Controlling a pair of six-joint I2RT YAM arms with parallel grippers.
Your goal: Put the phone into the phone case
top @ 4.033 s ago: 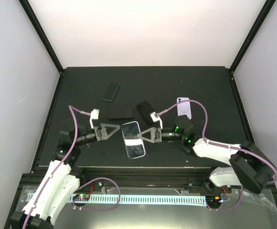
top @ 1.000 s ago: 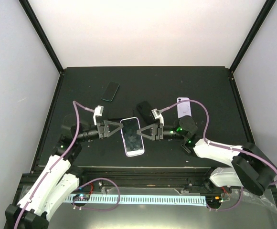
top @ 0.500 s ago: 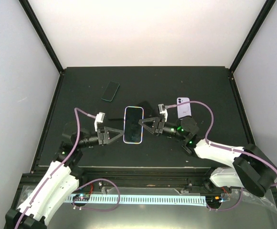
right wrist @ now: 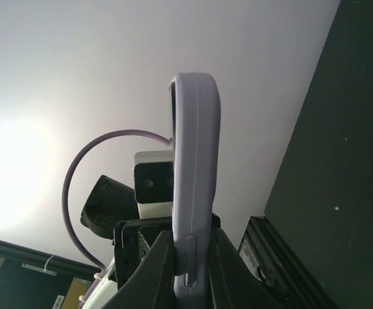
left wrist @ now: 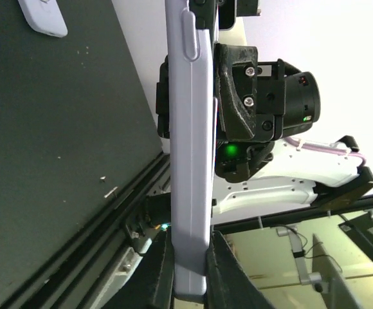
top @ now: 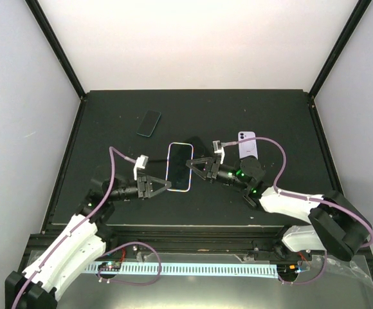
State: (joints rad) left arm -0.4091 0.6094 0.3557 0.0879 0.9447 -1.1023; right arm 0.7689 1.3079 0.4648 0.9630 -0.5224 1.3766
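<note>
The black bench takes up most of the overhead view, and my two arms reach in from its near edge. My left arm bends in from the left and my right arm from the right, and they meet near the middle. Between them is the phone, screen up in the overhead view, its long axis running away from me. A lavender case wraps its edge, and a raised side button shows on that rim. My left hand is pinching the phone at the near end of its left side, with one finger pressed on each flat face. My right hand is clamped the same way on the right long edge, its fingers tight against the lavender rim. The phone is clear of the bench. A dark case pokes out just behind its far right corner. A lavender slab with a camera cut-out lies further right, and a dark slab lies well apart toward the far left.
</note>
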